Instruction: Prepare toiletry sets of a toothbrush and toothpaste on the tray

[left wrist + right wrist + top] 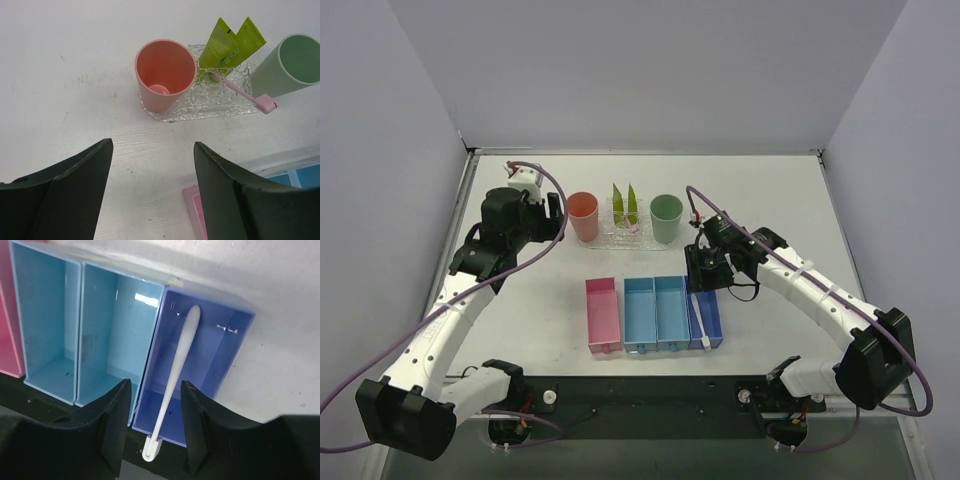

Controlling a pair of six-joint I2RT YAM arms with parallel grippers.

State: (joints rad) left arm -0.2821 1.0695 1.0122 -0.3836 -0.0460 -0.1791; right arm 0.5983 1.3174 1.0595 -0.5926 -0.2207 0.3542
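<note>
Closest to the right wrist's lens, the right gripper point(154, 385) is keeping its two dark fingers spread, pinching nothing. A slim white plastic toothbrush point(180, 350) is lying lengthwise between them in the violet-blue rectangular plastic bin point(235, 350), one end poking over the rim. It is looking light, stiff and slick, so I would judge a pinch across the middle of the handle safest; taken near an end it could swivel. From the left wrist, the left gripper point(152, 150) is hanging with its fingers wide apart over bare table. Beyond it the clear bumpy rectangular tray point(200, 105) is carrying a salmon-pink cup point(165, 75), two upright yellow-green toothpaste tubes point(227, 42) and a pink toothbrush point(240, 92) whose end is overhanging the rim beside a pale green cup point(290, 67). From above, the right arm is reaching over the row of bins, the left waiting near the tray's pink-cup end.
</note>
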